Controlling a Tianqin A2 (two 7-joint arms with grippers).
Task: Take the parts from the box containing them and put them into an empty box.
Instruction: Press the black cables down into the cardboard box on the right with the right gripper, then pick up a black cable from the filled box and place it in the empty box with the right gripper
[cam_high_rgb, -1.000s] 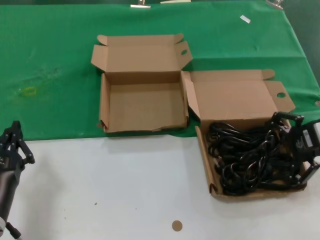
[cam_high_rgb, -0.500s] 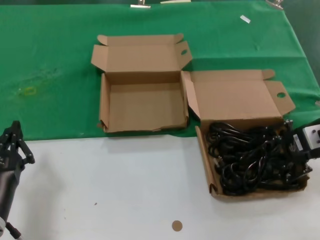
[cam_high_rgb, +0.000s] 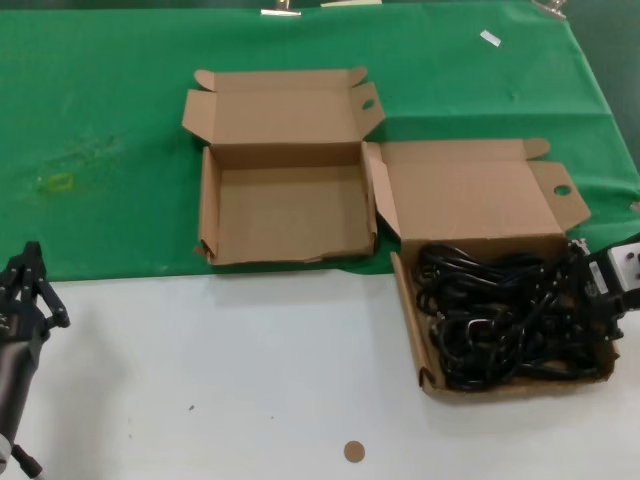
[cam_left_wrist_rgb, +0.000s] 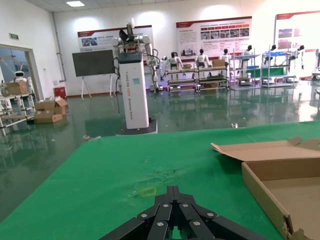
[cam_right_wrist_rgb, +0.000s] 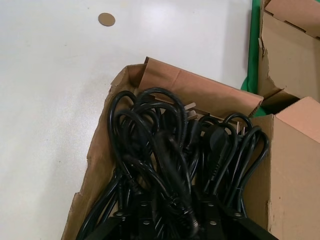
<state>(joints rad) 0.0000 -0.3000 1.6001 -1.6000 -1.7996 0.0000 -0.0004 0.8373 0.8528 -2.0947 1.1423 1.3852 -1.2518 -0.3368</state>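
Looking down from my head, I see the fuller box (cam_high_rgb: 500, 290) standing open at my right on the white bench (cam_high_rgb: 250, 380), its lid leaning back onto the green cloth (cam_high_rgb: 100, 120), and it is heaped with black power cords (cam_high_rgb: 500, 320). The empty box (cam_high_rgb: 285, 205) sits just beside it to the left, on the cloth, lid up, nothing in it. My right claw (cam_high_rgb: 598, 305) is down at the far right edge of the cord heap, in among the loops; from here I cannot tell whether it has closed on anything. My left claw (cam_high_rgb: 22, 295) waits low at my left, well apart from both boxes. Its wrist view shows its fingers drawn together to a point over the cloth, gripping nothing, with a corner of the empty box off to one side. My right wrist view looks straight into the tangle: coiled cords with plugs poking out, the claw's fingers buried under them. I judge these cords limp, springy and interlocked, so one will likely drag its neighbours; taking a bundled coil mid-loop seems surest.
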